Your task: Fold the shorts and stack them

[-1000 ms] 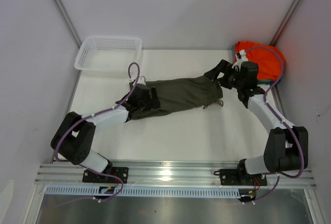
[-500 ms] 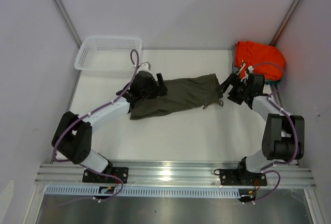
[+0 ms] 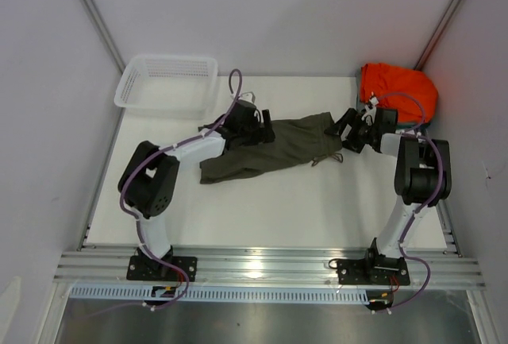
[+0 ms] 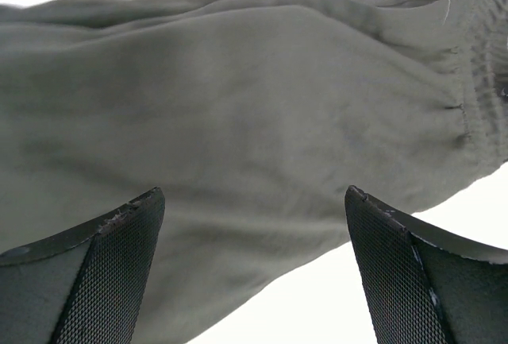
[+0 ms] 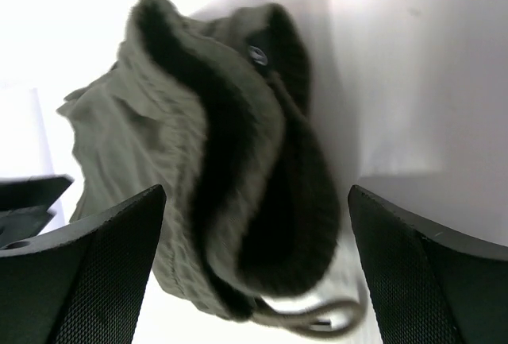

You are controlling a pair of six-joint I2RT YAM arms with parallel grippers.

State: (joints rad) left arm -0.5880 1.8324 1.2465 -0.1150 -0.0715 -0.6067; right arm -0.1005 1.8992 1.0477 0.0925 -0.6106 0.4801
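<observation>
L pincer [image 4: 254,199] wide open over shorts [image 3: 279,148]; R pincer [image 5: 255,195] wide open beside them

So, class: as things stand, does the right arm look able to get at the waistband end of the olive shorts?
Probably yes: the right gripper, jaws open, faces the waistband of the shorts head-on, and nothing visible lies between them.

Upper-left edge of the shorts [image 3: 286,147], out of sight beneath left arm [image 3: 238,129]

White-and-black arms [image 3: 193,148], purple cables [image 3: 237,82]
</observation>
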